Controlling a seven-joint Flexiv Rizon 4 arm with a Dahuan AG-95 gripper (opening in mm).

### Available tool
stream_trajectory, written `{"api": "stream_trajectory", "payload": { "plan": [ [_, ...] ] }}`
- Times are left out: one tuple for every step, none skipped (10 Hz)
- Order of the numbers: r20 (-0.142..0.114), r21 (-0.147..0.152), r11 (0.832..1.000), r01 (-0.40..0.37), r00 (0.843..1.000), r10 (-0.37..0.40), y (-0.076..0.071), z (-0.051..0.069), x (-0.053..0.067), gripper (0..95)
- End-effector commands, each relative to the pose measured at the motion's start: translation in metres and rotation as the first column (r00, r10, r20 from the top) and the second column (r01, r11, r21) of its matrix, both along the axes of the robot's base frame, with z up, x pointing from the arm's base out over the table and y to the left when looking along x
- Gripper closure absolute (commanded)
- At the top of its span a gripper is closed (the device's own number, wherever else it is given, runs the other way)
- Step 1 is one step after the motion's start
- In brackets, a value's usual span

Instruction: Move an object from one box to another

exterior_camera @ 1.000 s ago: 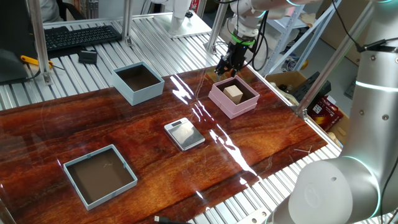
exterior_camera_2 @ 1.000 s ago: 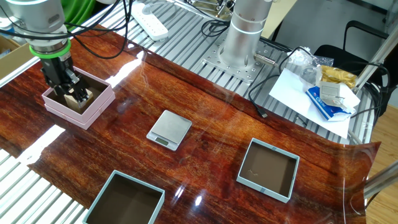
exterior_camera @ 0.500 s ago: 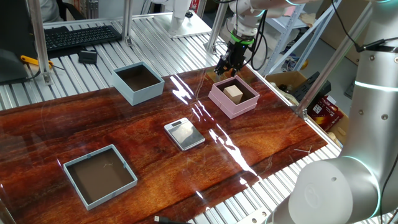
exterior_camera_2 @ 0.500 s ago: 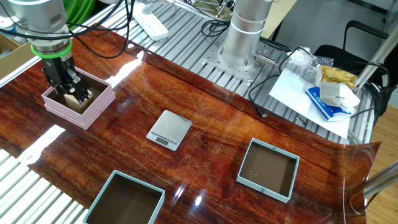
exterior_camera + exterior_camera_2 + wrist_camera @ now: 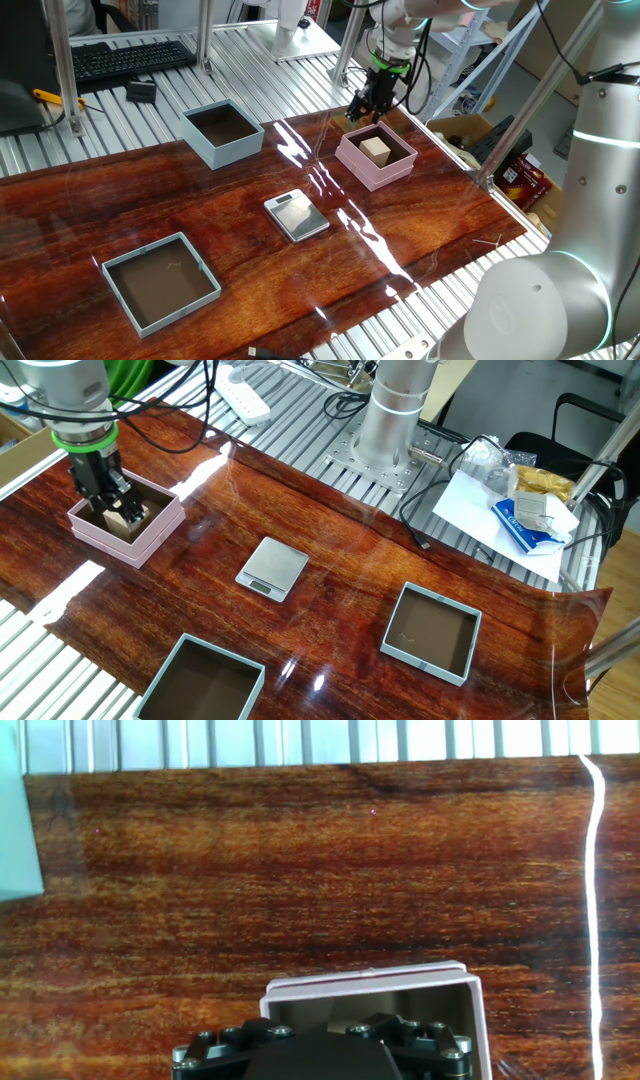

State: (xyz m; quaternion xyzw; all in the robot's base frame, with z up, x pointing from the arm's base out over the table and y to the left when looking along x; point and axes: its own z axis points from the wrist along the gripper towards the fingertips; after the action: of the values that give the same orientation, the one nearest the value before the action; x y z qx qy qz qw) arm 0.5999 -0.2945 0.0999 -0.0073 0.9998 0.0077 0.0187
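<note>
The small tan cube (image 5: 376, 150) sits inside the pink box (image 5: 381, 176) at the table's far right; it also shows in the other fixed view (image 5: 132, 516), inside the pink box (image 5: 118, 545). My gripper (image 5: 364, 112) hangs just over the box's back edge, beside the cube and not holding it, and its fingers look parted (image 5: 107, 506). The hand view shows mostly the table top, with the gripper body and the pink box's rim (image 5: 368, 984) at the bottom. The tall-walled light blue box (image 5: 226, 152) stands empty at the back left and also shows in the other fixed view (image 5: 190, 652).
A flat silver scale (image 5: 296, 215) lies mid-table. A wider, shallower grey-blue tray (image 5: 160, 283) sits at the front left. A keyboard (image 5: 130, 55) and metal posts stand behind the table. A cardboard box (image 5: 470, 130) is off the right edge.
My gripper has stayed still over the pink box's back edge. The cube and the boxes have not moved.
</note>
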Motion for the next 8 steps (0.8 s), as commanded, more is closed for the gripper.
{"api": "stream_trajectory", "payload": {
  "plan": [
    [0.011, -0.001, 1.0, -0.009, 1.0, 0.009, -0.005, -0.001, -0.006, 19.0],
    [0.013, 0.0, 1.0, -0.013, 1.0, 0.013, -0.008, -0.001, -0.009, 19.0],
    [0.02, -0.001, 1.0, -0.016, 1.0, 0.016, -0.01, -0.003, -0.011, 19.0],
    [0.027, -0.002, 1.0, -0.017, 0.999, 0.017, -0.011, -0.003, -0.014, 19.0],
    [0.029, -0.006, 1.0, -0.014, 0.999, 0.014, -0.011, -0.005, -0.016, 19.0],
    [0.03, -0.005, 1.0, -0.014, 0.999, 0.015, -0.011, -0.006, -0.017, 19.0],
    [0.032, -0.006, 1.0, -0.011, 0.999, 0.011, -0.009, -0.008, -0.019, 19.0],
    [0.033, -0.007, 1.0, -0.009, 0.999, 0.009, -0.007, -0.01, -0.021, 19.0]
  ]
}}
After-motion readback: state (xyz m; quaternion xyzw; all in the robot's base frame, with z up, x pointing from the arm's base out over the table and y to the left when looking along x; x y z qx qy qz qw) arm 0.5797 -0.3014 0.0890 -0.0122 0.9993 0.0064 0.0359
